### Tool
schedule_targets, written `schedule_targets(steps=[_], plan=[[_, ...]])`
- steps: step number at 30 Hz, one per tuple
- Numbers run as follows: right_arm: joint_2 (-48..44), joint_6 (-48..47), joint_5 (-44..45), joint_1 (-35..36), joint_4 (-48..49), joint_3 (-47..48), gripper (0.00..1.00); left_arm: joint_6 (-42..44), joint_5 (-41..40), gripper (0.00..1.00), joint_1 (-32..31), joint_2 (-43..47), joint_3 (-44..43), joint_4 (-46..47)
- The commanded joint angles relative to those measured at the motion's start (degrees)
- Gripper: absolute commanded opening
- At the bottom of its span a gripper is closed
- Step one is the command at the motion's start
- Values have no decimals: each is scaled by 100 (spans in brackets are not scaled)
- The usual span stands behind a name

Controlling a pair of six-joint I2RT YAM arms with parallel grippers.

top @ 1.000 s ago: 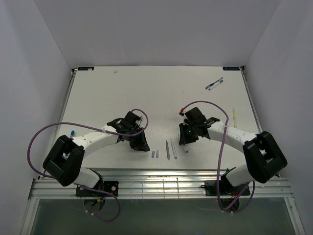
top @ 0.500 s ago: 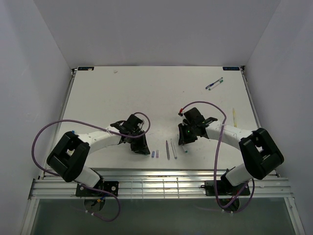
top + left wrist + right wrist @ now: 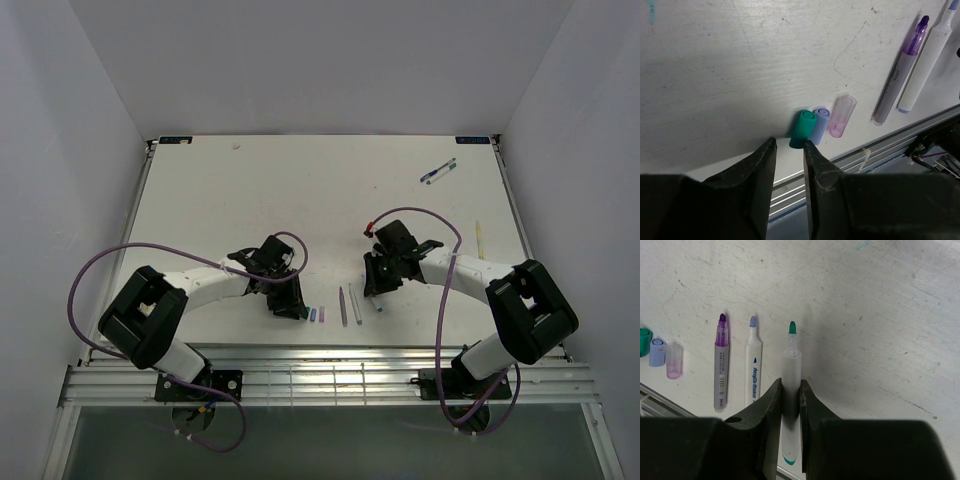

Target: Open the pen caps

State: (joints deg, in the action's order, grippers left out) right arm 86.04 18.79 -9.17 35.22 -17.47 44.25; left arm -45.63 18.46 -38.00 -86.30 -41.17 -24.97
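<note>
Caps (image 3: 818, 125) sit together on my bench (image 3: 740, 60), green, blue and pink. My left gripper (image 3: 789, 145) is open just beside the green one. My right gripper (image 3: 790, 385) squeezes the green pen (image 3: 791, 357).

In your right wrist view the green cap (image 3: 644, 341) is cut by the left edge, so you get only part of it. The green pen (image 3: 791, 352) has its middle barrel in view between the right gripper (image 3: 790, 385) fingers. In the left wrist view the white pen (image 3: 930, 62) runs out at the top edge (its tip is mostly lost). From above, the caps (image 3: 316, 314) and the far pens (image 3: 438, 172) are small, but you can make them out.
</note>
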Motion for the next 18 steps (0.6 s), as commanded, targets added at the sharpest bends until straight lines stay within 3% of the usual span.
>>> schedule_targets(steps=[1,18], plan=[[27,-24,-32,-7,174,-83,13,1,0,40,-15,-9,-23,106],[167,20,-173,11,253,-74,18,-95,35,42,-23,834,-40,2]])
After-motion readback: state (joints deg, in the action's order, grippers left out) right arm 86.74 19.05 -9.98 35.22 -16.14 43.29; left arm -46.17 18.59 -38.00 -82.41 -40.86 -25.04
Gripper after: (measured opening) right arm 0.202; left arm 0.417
